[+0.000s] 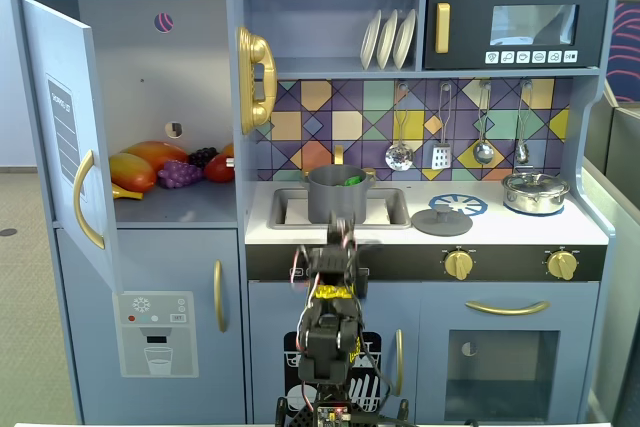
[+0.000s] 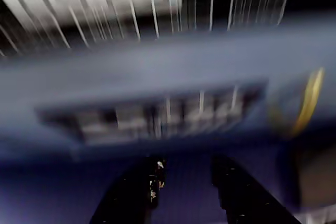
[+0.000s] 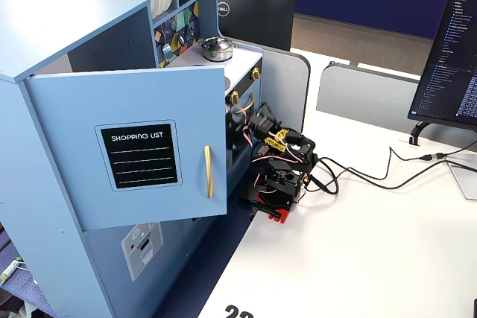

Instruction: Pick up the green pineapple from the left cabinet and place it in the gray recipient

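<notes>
While the left cabinet (image 1: 150,87) stands with its blue door (image 1: 70,137) swung wide in a fixed view, its shelf holds an orange and yellow fruit (image 1: 140,167), a purple grape bunch (image 1: 180,174) and a red fruit (image 1: 220,168); the green pineapple (image 1: 353,181) is not among them, but shows as a small green patch inside the gray recipient (image 1: 335,194), which sits in the sink (image 1: 395,209); a flat gray lid (image 1: 441,220) lies just beside the sink on the counter, and a shiny silver pot (image 1: 535,192) stands further right; the gripper (image 1: 340,237) is folded low in front of the counter edge, apart from the pot; in the wrist view, heavily blurred, two dark fingers (image 2: 241,192) stand parted with nothing between them; in a fixed view from the side, the arm (image 3: 279,158) is tucked against the kitchen front.
</notes>
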{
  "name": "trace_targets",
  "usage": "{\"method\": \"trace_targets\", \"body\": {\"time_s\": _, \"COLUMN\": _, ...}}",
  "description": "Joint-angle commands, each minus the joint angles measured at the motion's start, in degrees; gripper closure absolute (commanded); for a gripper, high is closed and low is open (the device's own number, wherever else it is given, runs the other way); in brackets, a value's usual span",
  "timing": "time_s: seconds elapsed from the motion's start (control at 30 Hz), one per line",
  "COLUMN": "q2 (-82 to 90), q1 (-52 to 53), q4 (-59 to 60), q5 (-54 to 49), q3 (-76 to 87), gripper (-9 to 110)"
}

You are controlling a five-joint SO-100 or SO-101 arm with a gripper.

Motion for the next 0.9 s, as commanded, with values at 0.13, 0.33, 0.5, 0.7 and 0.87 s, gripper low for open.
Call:
{"method": "trace_targets", "body": {"time_s": 0.13, "q2": 11.6, "q1": -3.08, "q4": 7.73, "q5": 2.11, "q3": 11.51, "gripper": 101}}
{"method": "trace_targets", "body": {"time_s": 0.33, "q2": 14.41, "q1": -3.25, "q4": 20.83, "q5": -1.76, "q3": 13.45, "gripper": 101}}
{"method": "trace_targets", "body": {"time_s": 0.5, "q2": 14.41, "q1": -4.31, "q4": 28.92, "q5": -0.97, "q3": 13.45, "gripper": 101}}
{"method": "trace_targets", "body": {"time_s": 0.7, "q2": 14.41, "q1": -4.66, "q4": 33.66, "q5": 2.55, "q3": 13.54, "gripper": 101}}
{"method": "trace_targets", "body": {"time_s": 0.87, "q2": 14.5, "q1": -4.66, "q4": 33.66, "q5": 4.83, "q3": 13.54, "gripper": 101}}
